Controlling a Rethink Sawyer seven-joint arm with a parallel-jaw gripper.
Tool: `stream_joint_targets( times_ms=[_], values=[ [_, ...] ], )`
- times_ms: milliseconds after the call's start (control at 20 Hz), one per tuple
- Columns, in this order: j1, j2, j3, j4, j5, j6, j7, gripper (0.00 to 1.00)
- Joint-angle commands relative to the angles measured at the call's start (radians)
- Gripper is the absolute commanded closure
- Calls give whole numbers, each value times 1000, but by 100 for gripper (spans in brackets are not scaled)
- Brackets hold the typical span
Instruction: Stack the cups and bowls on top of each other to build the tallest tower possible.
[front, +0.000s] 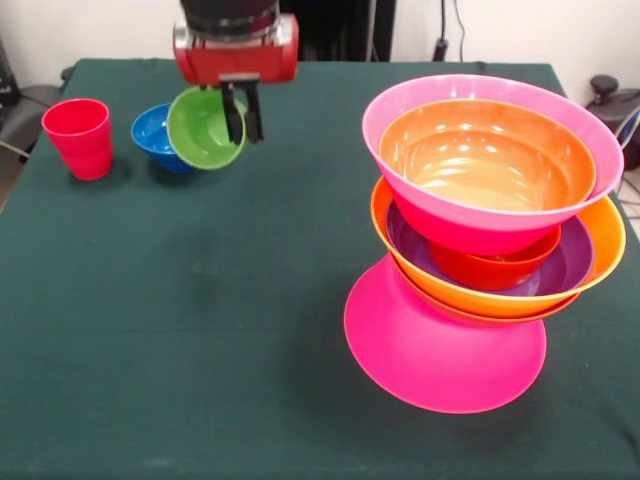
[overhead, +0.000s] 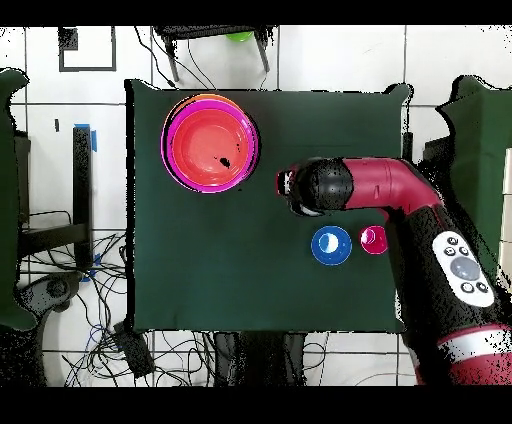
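The tool (front: 243, 112) is pinched shut on the rim of the green cup (front: 205, 127), holding it tipped above the counter (front: 200, 330), far left. One red cup (front: 79, 137) and one small blue bowl (front: 157, 134) sit beside it. The tower (front: 480, 230) stands right: six bowls show.

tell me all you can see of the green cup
The lime green cup is a small glossy plastic tumbler, tipped on its side so its open mouth faces the camera. The gripper pinches its rim, one finger inside, one outside. It overlaps the small blue bowl behind it; it is lifted.
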Motion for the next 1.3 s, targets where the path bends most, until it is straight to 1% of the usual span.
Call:
stream_joint_targets(
  times_ms=[50,200,400,500,550,600,750,800,950,1000,1050,1100,1150,1300],
  values=[
    [45,-135,-73,174,-16,-103,134,100],
    [46,-152,-108,198,-27,-134,153,100],
    [42,-197,-166,237,-55,-208,170,100],
    [44,-225,-199,253,-70,-243,178,100],
    [41,-250,-215,274,-77,-272,184,100],
    [43,-263,-226,281,-75,-281,183,100],
    [30,-338,-256,350,-56,-341,180,100],
    [29,-348,-264,362,-52,-364,179,100],
    [-4,-384,-282,423,-28,-448,177,100],
    [-4,-390,-291,432,-26,-466,179,100],
    [-15,-406,-300,459,-29,-517,187,100],
    [-13,-412,-310,467,-31,-541,193,100],
    [-17,-425,-324,488,-39,-594,202,100],
    [-7,-450,-374,520,-55,-721,219,100]
  ],
)
